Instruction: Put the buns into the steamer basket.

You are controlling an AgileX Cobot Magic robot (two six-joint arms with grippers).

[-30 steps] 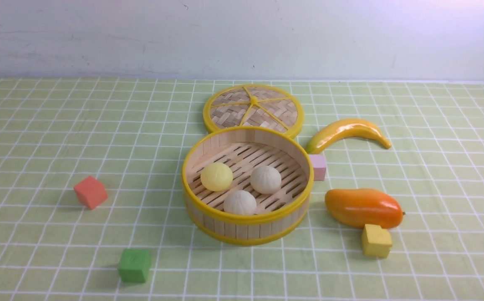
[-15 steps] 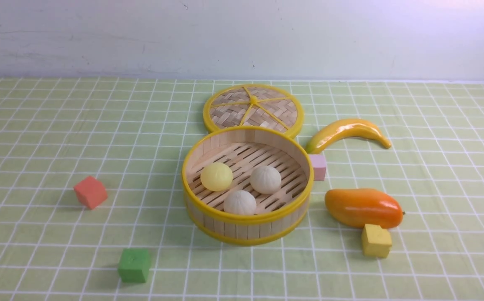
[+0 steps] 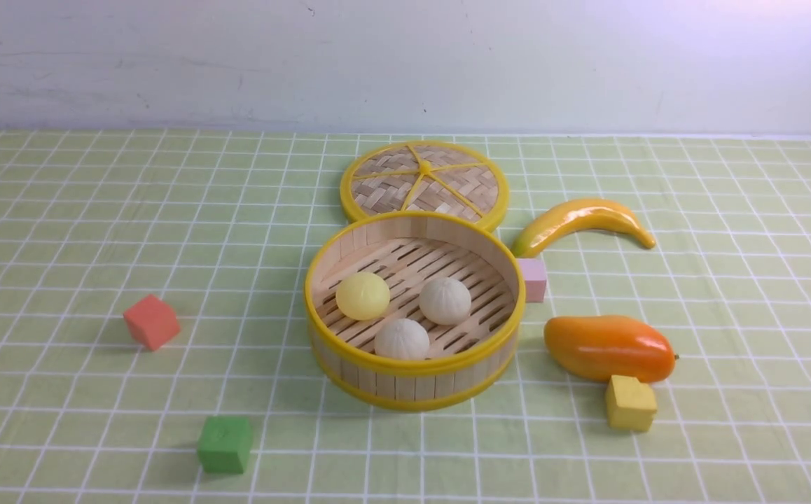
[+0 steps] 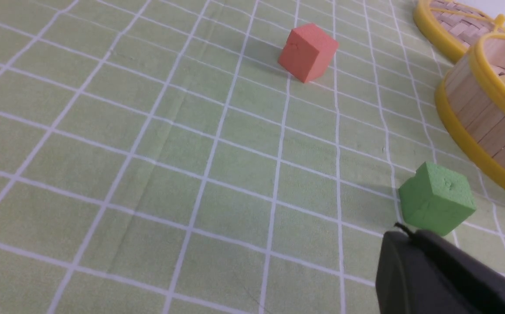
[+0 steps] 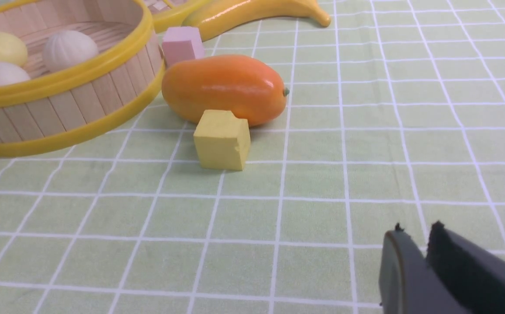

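Green checked cloth covers the table (image 3: 97, 210), with a plain pale wall behind. At centre sits the basket (image 3: 414, 371), its lid (image 3: 424, 183) flat just behind it. All three buns lie on the slatted floor inside: the yellow bun (image 3: 363, 295) toward the left, one white bun (image 3: 445, 301) to its right, the other white bun (image 3: 402, 339) nearest the robot. None touches another. On this evidence the task appears complete.

Neither arm shows in the front view. The left tool (image 4: 409, 244) appears in its wrist view as one dark mass, seemingly closed and holding nothing. The right tool (image 5: 414, 244) shows two tips almost together, a narrow slit between, also empty.

Handling judgement: the buns look light and smooth, likely to roll; a grip across the widest part would suit, with gentle pressure.

Banana (image 3: 580, 220), mango (image 3: 608, 348) and coloured cubes lie outside the basket.
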